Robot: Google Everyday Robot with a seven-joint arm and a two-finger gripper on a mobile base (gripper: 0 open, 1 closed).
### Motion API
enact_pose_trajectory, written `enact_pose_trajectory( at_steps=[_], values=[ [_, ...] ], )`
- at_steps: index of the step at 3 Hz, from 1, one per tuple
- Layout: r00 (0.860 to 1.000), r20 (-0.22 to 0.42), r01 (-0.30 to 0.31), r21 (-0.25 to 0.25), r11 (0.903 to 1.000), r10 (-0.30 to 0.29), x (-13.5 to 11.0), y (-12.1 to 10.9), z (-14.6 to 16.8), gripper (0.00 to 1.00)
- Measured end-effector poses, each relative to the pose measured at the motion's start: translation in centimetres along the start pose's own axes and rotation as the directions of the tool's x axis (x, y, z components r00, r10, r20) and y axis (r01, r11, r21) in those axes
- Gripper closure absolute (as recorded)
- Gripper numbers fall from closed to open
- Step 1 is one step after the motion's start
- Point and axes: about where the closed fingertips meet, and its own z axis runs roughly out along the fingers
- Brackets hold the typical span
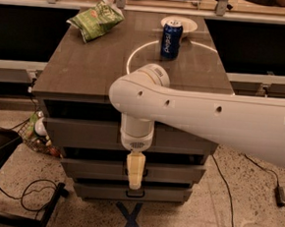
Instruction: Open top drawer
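The top drawer [82, 133] sits just under the cabinet top [86, 71]. Its wide grey front runs from 9 to 3 o'clock, and it looks shut or barely cracked. Its handle is hidden behind the arm's wrist. The gripper [135, 171] hangs pointing to 6 o'clock with its tip over the middle drawer [177, 173], so the top drawer's centre lies at 12 o'clock from it. It probably has to rise before pulling. Whether the gripper is spread or pressed together cannot be told. Farther back stand a blue can [171, 39] and a green chip bag [95, 20].

Centre of top drawer [82, 133] out of sight behind wrist [137, 132]; tool [134, 183] just below, before middle drawer [89, 168].
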Motion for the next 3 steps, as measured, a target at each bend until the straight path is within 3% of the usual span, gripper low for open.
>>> enact_pose_trajectory(
  at_steps=[2,3],
  values=[
    [1.000,0.006,-0.004,-0.040,0.9992,0.004,-0.2,-1.1,2.8,0.00],
    [1.000,0.003,-0.008,-0.064,0.9979,0.009,-0.6,-1.5,4.5,0.17]
  ],
)
